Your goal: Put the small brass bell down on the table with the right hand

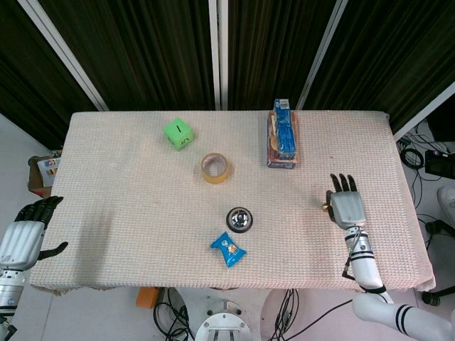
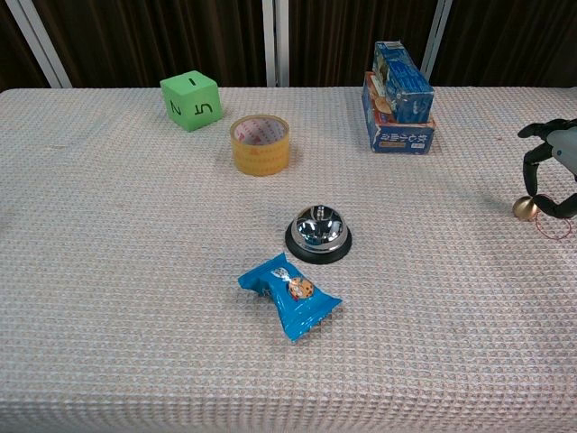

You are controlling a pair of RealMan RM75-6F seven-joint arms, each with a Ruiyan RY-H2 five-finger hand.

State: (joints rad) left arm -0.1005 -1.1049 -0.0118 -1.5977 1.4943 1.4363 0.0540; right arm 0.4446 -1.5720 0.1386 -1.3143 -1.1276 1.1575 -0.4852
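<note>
The small brass bell (image 2: 524,207) is on the right part of the table, low against the cloth, with a thin red loop beside it. My right hand (image 2: 553,168) arches over it, and a dark fingertip and the thumb close on the bell's top. From the head view the bell (image 1: 325,207) peeks out at the thumb side of the right hand (image 1: 345,206). My left hand (image 1: 25,234) hangs off the table's left front corner with its fingers apart and nothing in it.
A silver call bell (image 2: 317,232) and a blue snack packet (image 2: 288,294) lie mid-table. A roll of yellow tape (image 2: 260,143), a green die (image 2: 191,100) and a blue carton (image 2: 400,112) stand further back. The table's right edge (image 1: 412,213) is some way from the right hand.
</note>
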